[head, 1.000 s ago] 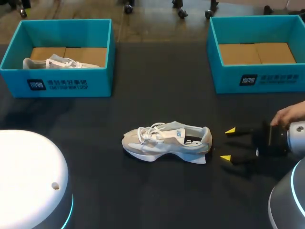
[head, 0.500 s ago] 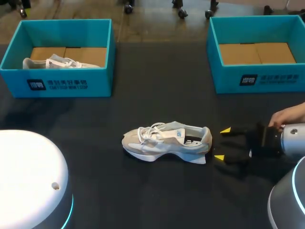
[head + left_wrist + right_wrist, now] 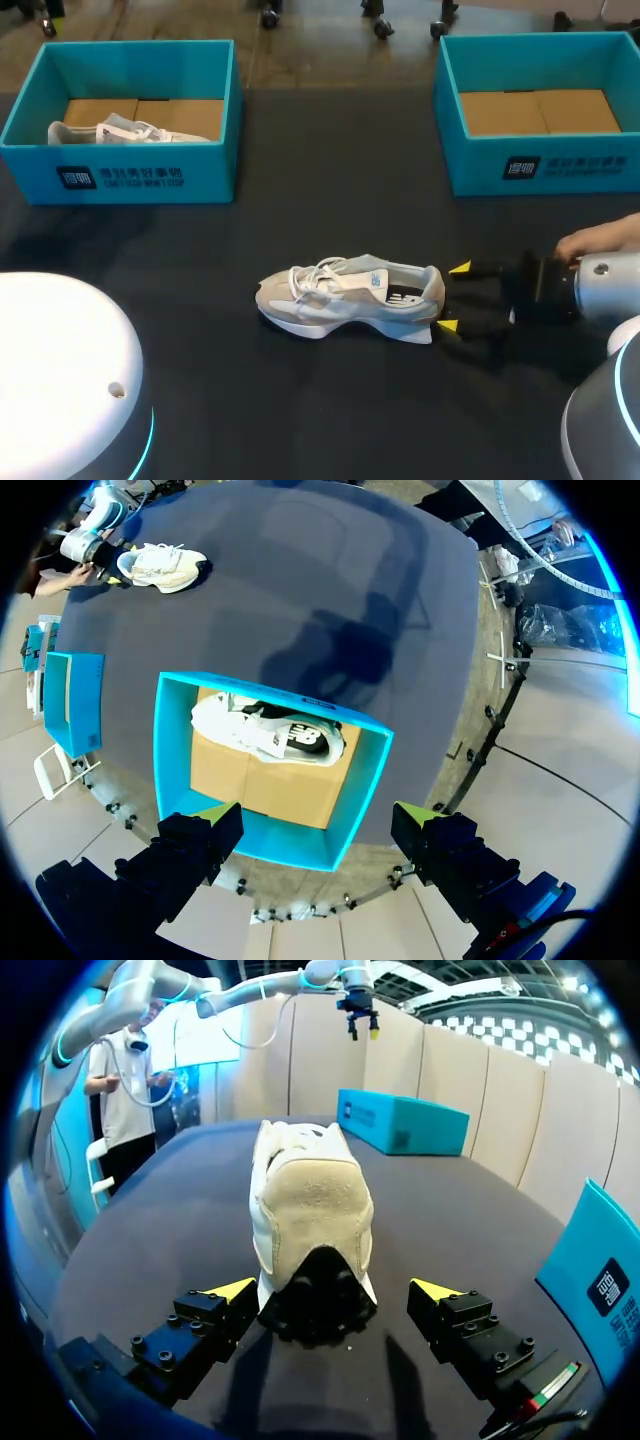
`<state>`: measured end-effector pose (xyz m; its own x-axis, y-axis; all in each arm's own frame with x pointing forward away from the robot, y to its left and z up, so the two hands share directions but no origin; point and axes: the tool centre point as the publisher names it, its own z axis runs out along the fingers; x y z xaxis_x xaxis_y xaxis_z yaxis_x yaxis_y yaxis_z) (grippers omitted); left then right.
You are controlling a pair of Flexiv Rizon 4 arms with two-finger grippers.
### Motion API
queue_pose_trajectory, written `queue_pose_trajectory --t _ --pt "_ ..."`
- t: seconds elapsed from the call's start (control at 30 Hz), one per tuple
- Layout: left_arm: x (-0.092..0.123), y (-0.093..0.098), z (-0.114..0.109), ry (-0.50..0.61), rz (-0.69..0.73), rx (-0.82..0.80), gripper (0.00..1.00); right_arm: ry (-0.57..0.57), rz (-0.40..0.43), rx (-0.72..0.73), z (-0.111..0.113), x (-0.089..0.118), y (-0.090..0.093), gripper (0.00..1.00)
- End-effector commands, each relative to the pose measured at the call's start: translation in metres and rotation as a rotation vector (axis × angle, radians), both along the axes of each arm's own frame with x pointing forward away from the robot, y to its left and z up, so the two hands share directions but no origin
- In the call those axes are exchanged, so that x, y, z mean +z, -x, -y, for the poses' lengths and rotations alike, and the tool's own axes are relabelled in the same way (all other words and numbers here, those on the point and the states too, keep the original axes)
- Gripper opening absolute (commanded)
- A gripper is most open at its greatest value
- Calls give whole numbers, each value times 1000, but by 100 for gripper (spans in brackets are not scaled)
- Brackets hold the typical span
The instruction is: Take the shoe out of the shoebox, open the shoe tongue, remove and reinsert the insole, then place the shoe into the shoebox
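A white and beige shoe (image 3: pixel 350 298) lies on its sole mid-table, toe to the left, heel to the right. My right gripper (image 3: pixel 454 297) is open at the heel, one yellow tip on each side of it. In the right wrist view the heel (image 3: pixel 310 1200) sits just ahead of and between the open fingers (image 3: pixel 225 1305), with gaps on both sides. My left gripper (image 3: pixel 318 815) hangs open high above the left teal shoebox (image 3: pixel 170 770), which holds a second white shoe (image 3: pixel 265 730). The right teal shoebox (image 3: pixel 540 160) shows only a cardboard floor.
A person's hand (image 3: pixel 600 238) rests on my right arm's wrist near the table's right edge. The left shoebox (image 3: pixel 120 175) stands at the back left, the right one at the back right. My arm bases fill the near corners.
My right gripper has slid left toward the shoe, so its tips now flank the heel. The hand on its wrist moved along with it. The shoe and the left arm stayed put.
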<state>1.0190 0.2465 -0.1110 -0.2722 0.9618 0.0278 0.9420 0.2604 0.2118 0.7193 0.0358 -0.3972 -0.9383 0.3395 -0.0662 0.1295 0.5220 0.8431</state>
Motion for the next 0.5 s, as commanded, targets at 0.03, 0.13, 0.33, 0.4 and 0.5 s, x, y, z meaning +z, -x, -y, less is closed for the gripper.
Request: queue_pose_trajectory --t 0.03,0.13,0.33,0.4,0.5 --pt "0 1 0 -2 2 -1 100 3 -10 10 -9 -2 -8 100" --pt "0 1 0 -2 2 -1 100 -5 -7 23 -15 -3 -10 100" --pt "0 1 0 -2 2 -1 100 -22 -7 19 -25 -7 -8 100" --pt "0 1 0 -2 2 -1 100 -24 -6 21 -29 -8 -7 100" --pt "0 1 0 -2 2 -1 100 -29 -7 24 -31 -12 -7 100"
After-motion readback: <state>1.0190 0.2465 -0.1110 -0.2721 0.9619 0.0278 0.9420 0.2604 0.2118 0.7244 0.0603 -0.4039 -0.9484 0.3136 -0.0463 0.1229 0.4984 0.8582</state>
